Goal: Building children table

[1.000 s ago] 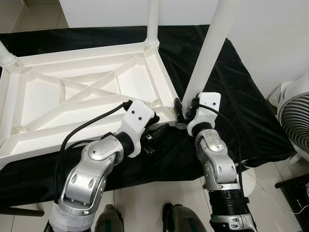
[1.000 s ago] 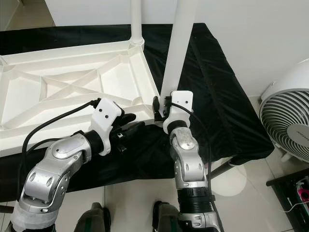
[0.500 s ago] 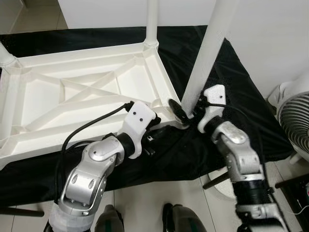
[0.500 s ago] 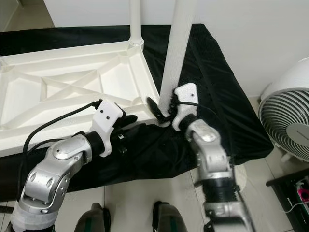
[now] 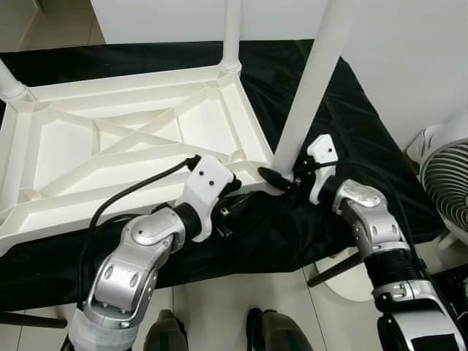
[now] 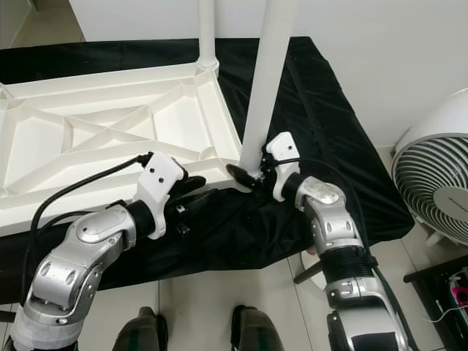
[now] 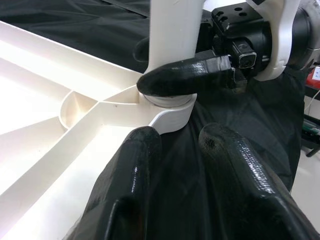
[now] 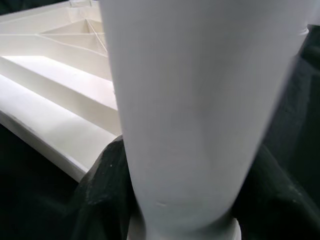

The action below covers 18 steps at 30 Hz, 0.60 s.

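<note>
White children's table top (image 5: 124, 157), flipped underside up on a table draped in black cloth (image 5: 344, 139), ribs and cross-braces facing the ceiling. Right hand (image 5: 281, 178) closed around the base of the near-right leg (image 5: 314, 80), one black finger (image 7: 185, 77) wrapped across the front of the white tube right at the corner socket (image 7: 167, 107), the other behind it; in the right wrist view, leg (image 8: 200, 115) bulking large between dark finger pads (image 8: 102, 200) on both sides. Leg standing nearly upright in the socket, leaning slightly to the robot's right. Left hand (image 5: 235, 199) just beside that same corner, on the near edge of the table top, fingers (image 7: 132, 180) a little apart with nothing between them, tips resting over the black cloth next to the socket and close to the right hand without touching it. Black cable (image 5: 139, 183) looping from the left wrist back along the silver forearm. Farther out: second leg (image 5: 232, 33) upright in the far-right corner, third leg (image 5: 11, 84) at the far-left corner. Beyond the cloth's right edge, a white fan (image 6: 435, 175) on the pale tiled floor (image 5: 219, 292). White wall (image 5: 409, 58) behind and to the right.
</note>
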Available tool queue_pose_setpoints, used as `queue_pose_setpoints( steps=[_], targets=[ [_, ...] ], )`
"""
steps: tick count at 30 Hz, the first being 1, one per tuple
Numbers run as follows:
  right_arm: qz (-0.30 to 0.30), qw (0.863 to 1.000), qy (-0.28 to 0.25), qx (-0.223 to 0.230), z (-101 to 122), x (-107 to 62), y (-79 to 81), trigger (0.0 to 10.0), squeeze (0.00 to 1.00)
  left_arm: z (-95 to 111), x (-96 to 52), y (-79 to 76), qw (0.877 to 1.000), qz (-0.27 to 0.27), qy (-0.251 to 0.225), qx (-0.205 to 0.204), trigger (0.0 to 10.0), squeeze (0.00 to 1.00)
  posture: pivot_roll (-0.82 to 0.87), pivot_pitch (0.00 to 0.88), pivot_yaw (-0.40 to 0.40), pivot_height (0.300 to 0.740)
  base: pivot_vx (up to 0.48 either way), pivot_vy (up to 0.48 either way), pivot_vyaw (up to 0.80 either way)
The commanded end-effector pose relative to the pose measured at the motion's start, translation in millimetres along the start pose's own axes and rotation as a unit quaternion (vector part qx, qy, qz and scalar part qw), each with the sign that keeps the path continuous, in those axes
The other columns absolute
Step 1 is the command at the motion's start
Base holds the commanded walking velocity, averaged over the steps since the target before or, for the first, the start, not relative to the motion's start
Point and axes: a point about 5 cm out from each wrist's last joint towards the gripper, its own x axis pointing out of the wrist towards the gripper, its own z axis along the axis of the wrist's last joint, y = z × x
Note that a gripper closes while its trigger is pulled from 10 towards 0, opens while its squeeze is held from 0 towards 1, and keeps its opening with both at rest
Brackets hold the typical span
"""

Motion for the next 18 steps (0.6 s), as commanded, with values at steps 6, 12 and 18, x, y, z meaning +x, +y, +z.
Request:
queue_pose_setpoints(
  steps=[6,12,18],
  targets=[
    [0.011,1.000,0.007,0.001,-7,-2.2,4.0,0.0,0.00,-1,-1.0,-2.0,1.000,0.018,0.004,-0.003,10.0,0.00,0.00,0.087,0.000,0.740,0.000,0.000,0.00],
    [-0.091,0.996,0.000,0.009,-5,-6.9,0.4,10.0,0.00,-3,-1.1,-4.1,1.000,0.014,0.005,-0.006,10.0,0.00,-0.01,0.091,-0.003,0.740,0.000,0.000,0.00],
    [-0.227,0.972,0.019,0.062,-10,-6.4,11.2,10.0,0.00,-4,0.0,-6.6,1.000,0.007,0.006,-0.009,10.0,0.00,-0.03,0.094,-0.004,0.740,0.000,0.000,0.00]
  ],
)
